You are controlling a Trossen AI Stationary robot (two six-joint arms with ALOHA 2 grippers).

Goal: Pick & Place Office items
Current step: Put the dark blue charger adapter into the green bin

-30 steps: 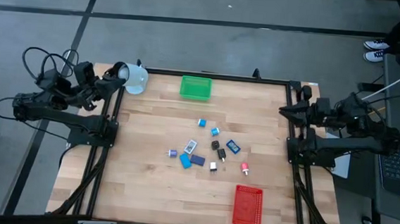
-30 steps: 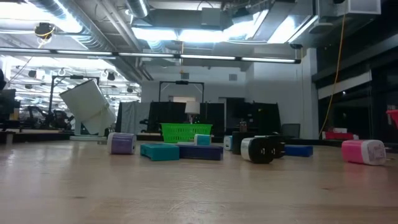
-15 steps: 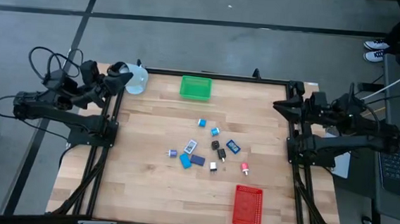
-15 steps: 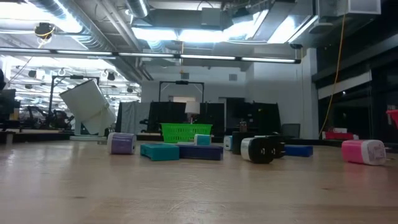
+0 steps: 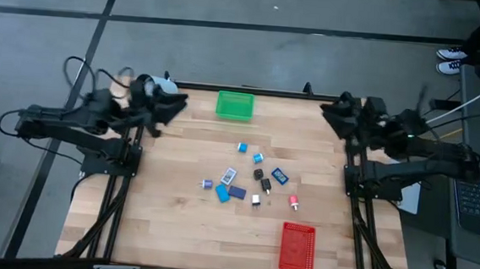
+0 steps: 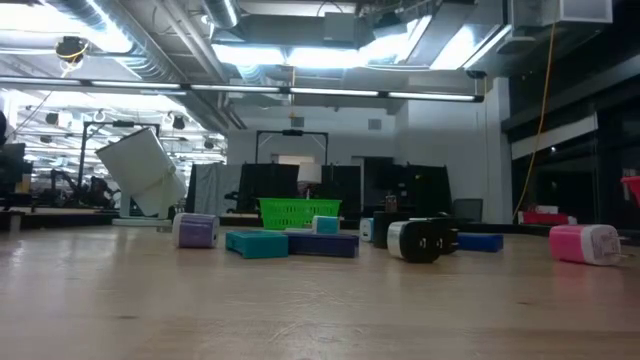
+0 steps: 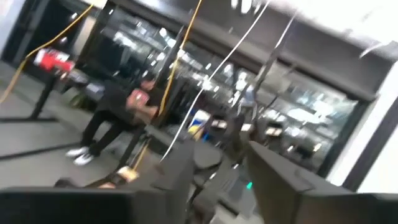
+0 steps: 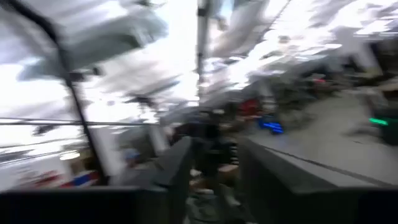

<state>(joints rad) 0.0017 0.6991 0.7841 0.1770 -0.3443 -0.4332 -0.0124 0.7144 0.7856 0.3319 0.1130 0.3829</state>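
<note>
The office items (image 5: pixel 245 179) lie scattered on the wooden table's middle: blue flat pieces (image 5: pixel 222 193), small black pieces (image 5: pixel 264 185) and a red-white piece (image 5: pixel 293 204). The low view shows them in a row, among them a teal block (image 6: pixel 257 243) and a black plug (image 6: pixel 420 240). My left gripper (image 5: pixel 178 105) hangs over the far left corner. My right gripper (image 5: pixel 326 113) hangs over the far right corner. Both stand open with nothing between their fingers (image 7: pixel 177 180) (image 8: pixel 175 174), well away from the items.
A green mesh tray (image 5: pixel 234 105) stands at the far edge and a red mesh tray (image 5: pixel 297 247) near the front right. A white-blue mug (image 5: pixel 165 86) sits at the far left corner, partly under my left arm. A person sits in the room beyond (image 7: pixel 115 118).
Both arms have swung inward from beside the table. My left gripper has gone toward the table's right, past the mug and over the far left corner. My right gripper has gone toward the table's left and far edge. The items have stayed put.
</note>
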